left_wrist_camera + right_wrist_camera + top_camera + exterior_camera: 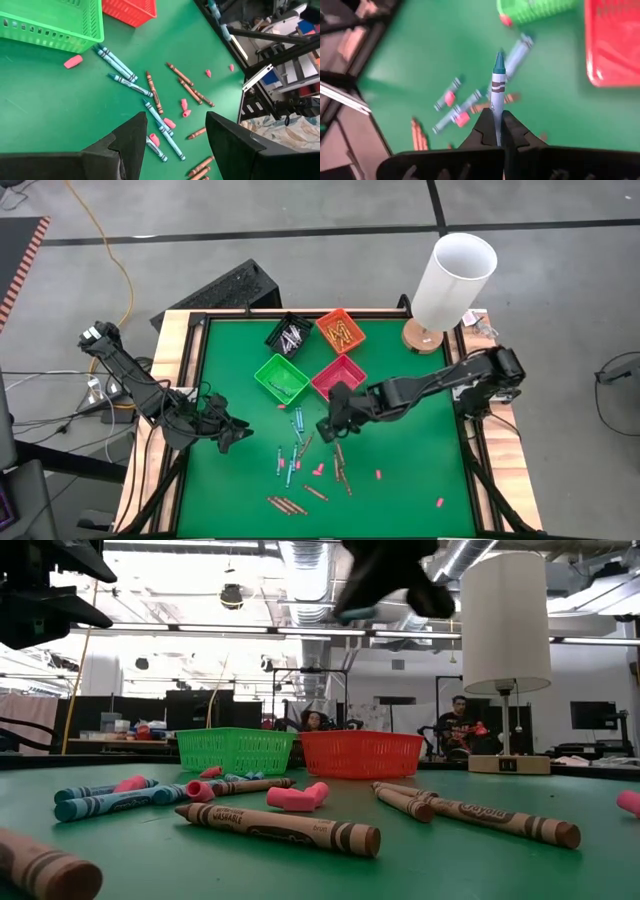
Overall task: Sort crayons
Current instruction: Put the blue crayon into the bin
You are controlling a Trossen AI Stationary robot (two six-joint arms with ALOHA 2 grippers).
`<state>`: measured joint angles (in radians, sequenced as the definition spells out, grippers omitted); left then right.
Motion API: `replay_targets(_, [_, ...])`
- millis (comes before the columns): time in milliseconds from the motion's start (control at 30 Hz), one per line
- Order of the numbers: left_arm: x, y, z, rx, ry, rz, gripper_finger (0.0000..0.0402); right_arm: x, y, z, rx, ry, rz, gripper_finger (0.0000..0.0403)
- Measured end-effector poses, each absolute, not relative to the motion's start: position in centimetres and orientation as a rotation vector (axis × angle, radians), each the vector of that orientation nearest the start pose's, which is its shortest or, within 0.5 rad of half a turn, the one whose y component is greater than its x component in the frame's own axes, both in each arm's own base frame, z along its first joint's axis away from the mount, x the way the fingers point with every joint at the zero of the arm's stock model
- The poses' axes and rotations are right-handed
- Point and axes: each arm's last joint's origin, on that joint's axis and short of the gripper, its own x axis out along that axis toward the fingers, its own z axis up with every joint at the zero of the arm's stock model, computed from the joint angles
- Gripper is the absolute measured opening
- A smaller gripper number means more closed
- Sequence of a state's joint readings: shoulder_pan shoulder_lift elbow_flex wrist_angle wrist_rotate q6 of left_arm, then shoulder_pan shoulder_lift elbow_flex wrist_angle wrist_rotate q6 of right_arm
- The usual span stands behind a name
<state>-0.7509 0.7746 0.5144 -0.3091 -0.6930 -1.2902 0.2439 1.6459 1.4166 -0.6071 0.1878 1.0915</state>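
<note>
Crayon held above the green table

Hard to make out from overhead: contents of the four small bins at the far middle of the green table (230,480), though the black bin (289,332) seems to hold pale sticks and the orange bin (340,330) yellow-orange ones. Green bin (282,377) and red bin (338,376) sit just nearer. Right gripper (497,131) blurred and cut off at the top of the low view; seen clearly from its own wrist camera, fingers pressed together on a blue crayon (497,95), tip pointing away, lifted clear above the table just near of the red bin. Left gripper (175,135) hovering over the left side of the table, fingers spread apart, holding nothing. Loose crayons (295,455) scattered across the middle and near part of the table: blue ones near the green bin, brown ones nearer and to the right, mixed with small pink bits (318,470). White lamp (452,280) at the far right corner. Seated people visible far behind the table in the low view, too small for detail.
</note>
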Motion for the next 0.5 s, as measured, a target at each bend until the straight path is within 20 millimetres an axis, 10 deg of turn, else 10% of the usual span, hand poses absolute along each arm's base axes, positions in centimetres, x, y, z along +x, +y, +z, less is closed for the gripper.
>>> replay_targets(500, [12.9, -9.4, 23.5, -0.914, 0.334, 0.266, 0.0192, 37.9, 0.2, 31.9, 0.782, 0.418, -0.36, 0.0001])
